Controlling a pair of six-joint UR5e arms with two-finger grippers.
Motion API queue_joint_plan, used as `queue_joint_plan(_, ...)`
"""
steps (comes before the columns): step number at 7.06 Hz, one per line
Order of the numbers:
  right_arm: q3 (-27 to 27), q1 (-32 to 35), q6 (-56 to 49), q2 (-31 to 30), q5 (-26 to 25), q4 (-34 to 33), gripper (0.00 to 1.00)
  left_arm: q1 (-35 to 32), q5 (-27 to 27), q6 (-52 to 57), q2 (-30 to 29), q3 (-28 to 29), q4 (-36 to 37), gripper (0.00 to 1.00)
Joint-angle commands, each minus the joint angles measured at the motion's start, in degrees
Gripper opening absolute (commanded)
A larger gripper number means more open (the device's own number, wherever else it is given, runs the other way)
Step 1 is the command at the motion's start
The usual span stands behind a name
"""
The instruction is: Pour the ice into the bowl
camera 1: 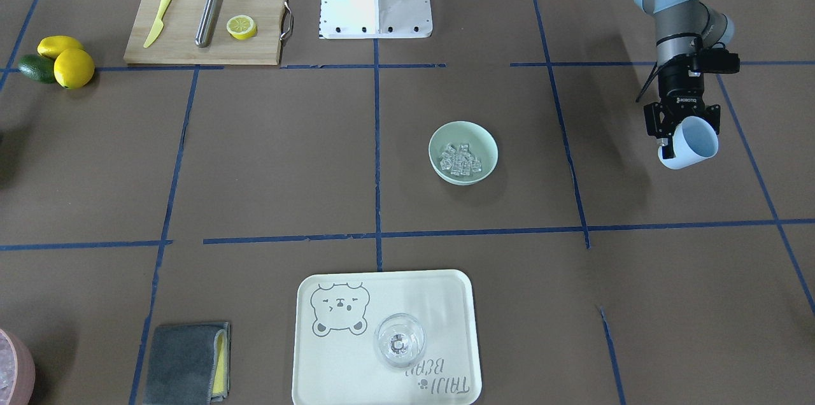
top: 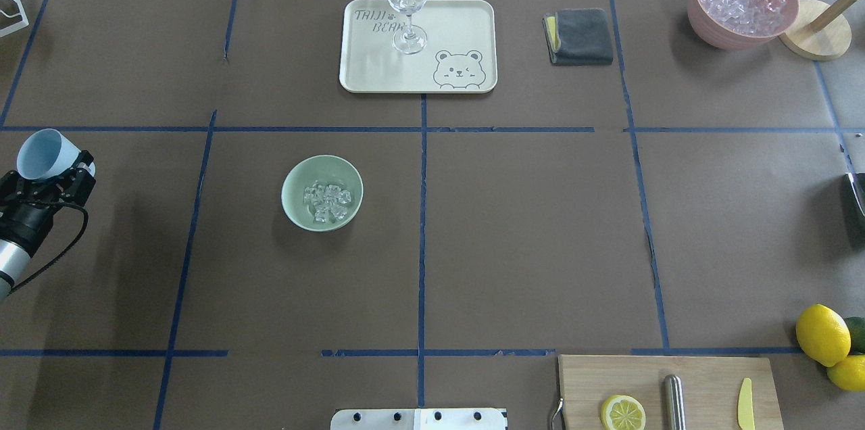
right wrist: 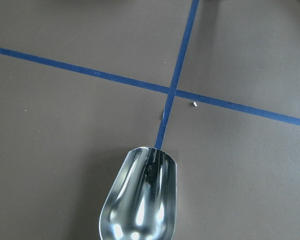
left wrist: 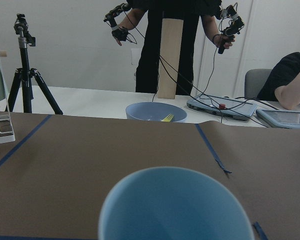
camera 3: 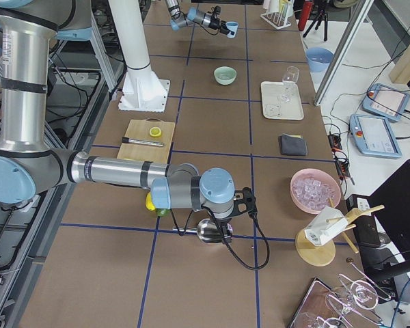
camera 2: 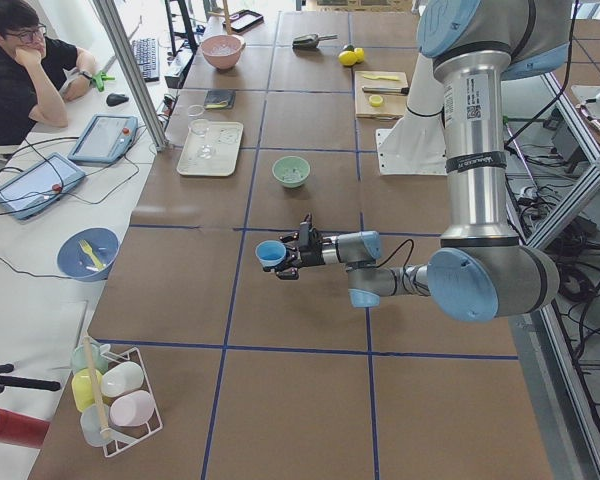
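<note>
Already the ice (camera 1: 463, 158), likely slippery and loose, lies in the bowl (camera 1: 463, 179), and the left claw (camera 1: 686, 137) is closed on the wall of the light, stiff blue cup (camera 1: 697, 147).

Pale mint-green bowl (top: 322, 193) upright on the table (small heap of clear ice (top: 327, 201) cubes inside).

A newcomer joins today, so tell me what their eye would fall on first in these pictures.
First, the left gripper, off to the robot's left, shut on an empty light blue cup held roughly upright. Then the mint-green bowl near the table's middle, holding a small heap of clear ice. Last, the pink container heaped with more cubes at the far right corner.
</note>
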Motion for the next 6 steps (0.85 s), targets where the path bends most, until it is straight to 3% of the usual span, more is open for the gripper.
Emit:
queue_joint_plan(1,0.00,0.08,0.04,0.17,-0.03,0.00,1.00,0.48,1.06,0.05,-0.54,3.91,-0.35,0.00)
queue_joint_plan(4,-0.09,0.08,0.04,0.17,-0.03,0.00,1.00,0.75,1.06,0.23,-1.07,4.10,0.00,0.02)
queue_joint_plan(6,-0.09,0.08,0.04,0.17,-0.03,0.00,1.00,0.92,1.06,0.23,-1.07,4.10,0.18,0.15)
